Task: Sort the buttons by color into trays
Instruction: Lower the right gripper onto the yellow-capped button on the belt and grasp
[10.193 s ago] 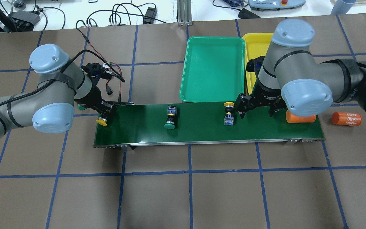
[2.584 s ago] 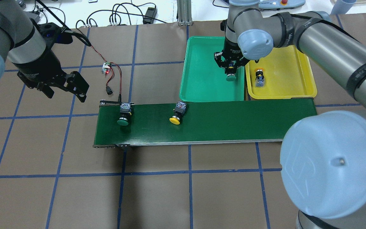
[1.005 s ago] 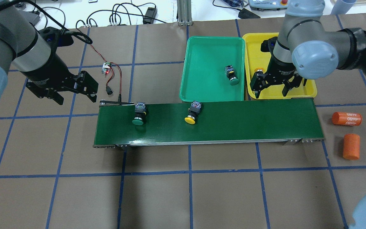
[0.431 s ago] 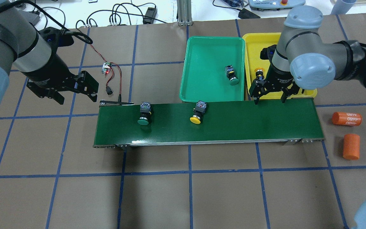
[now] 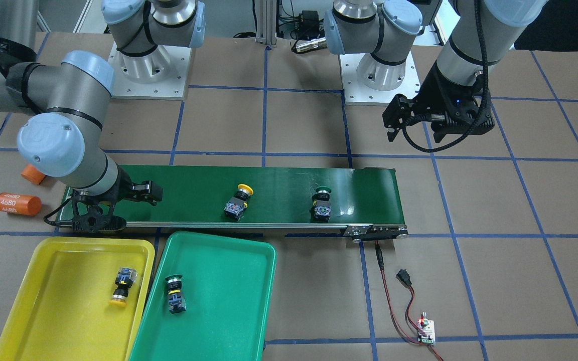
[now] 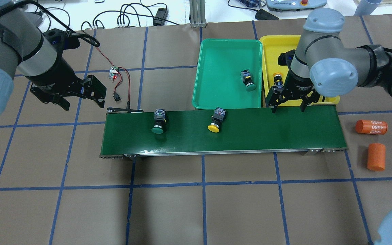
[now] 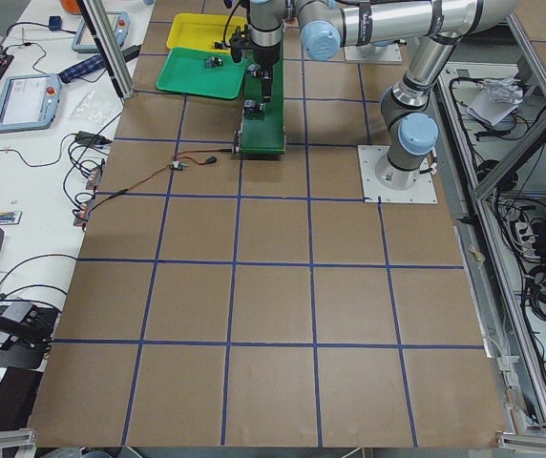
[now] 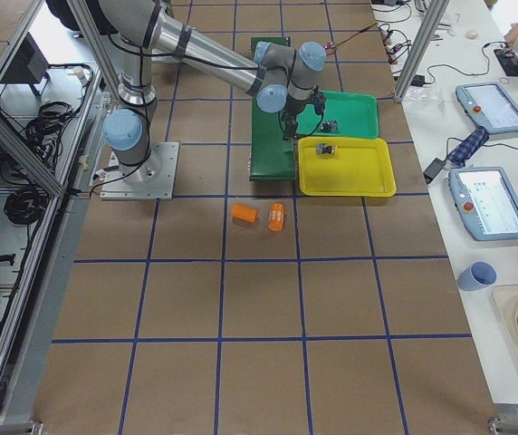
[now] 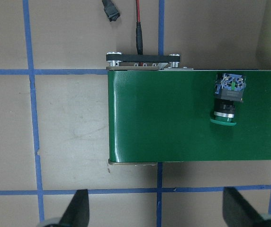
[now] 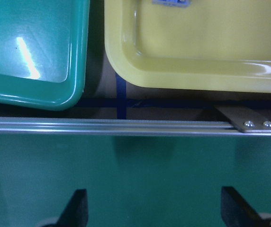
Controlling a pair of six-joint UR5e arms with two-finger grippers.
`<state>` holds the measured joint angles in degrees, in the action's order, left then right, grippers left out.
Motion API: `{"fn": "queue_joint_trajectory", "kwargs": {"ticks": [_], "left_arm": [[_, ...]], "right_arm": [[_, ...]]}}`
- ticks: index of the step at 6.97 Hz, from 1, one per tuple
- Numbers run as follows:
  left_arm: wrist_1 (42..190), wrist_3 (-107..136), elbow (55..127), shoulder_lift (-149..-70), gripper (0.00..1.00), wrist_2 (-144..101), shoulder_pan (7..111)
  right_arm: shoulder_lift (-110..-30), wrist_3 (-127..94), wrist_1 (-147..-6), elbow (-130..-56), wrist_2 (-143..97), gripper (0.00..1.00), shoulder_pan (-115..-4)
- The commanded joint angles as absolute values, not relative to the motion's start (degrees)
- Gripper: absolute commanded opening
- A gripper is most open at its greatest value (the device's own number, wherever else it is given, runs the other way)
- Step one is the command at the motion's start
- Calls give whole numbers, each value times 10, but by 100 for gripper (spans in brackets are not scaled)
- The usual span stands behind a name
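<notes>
From overhead the right arm (image 6: 332, 73) covers much of the yellow tray (image 6: 270, 54) and part of the button (image 6: 277, 79) in it. From the front, that arm's elbow hides part of one orange cylinder (image 5: 32, 174). In the side views the buttons' (image 8: 326, 149) colours cannot be told.

Desk (image 6: 182, 211): brown, gridded with blue tape. Belt (image 6: 267, 132): dark green, silver edge rail. Green tray (image 6: 223, 68); yellow tray (image 5: 58, 301). Green-capped buttons (image 6: 158, 122), two; yellow-capped buttons (image 6: 215, 123), two; all with black bodies and blue-grey blocks. Cylinders (image 6: 376, 156): two, orange, one bearing white numerals. Arms (image 6: 332, 64): grey, pale blue caps. Wire (image 6: 129, 90): red and black.
</notes>
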<state>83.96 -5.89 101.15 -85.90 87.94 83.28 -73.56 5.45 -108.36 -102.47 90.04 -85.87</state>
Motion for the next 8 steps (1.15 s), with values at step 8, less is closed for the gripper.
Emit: {"fn": "queue_joint_trajectory", "kwargs": {"ticks": [8], "left_arm": [[837,-60,1013,-871,100,880,831]], "right_arm": [[-738,-78,-1107,-1015,896,100,-945]]}}
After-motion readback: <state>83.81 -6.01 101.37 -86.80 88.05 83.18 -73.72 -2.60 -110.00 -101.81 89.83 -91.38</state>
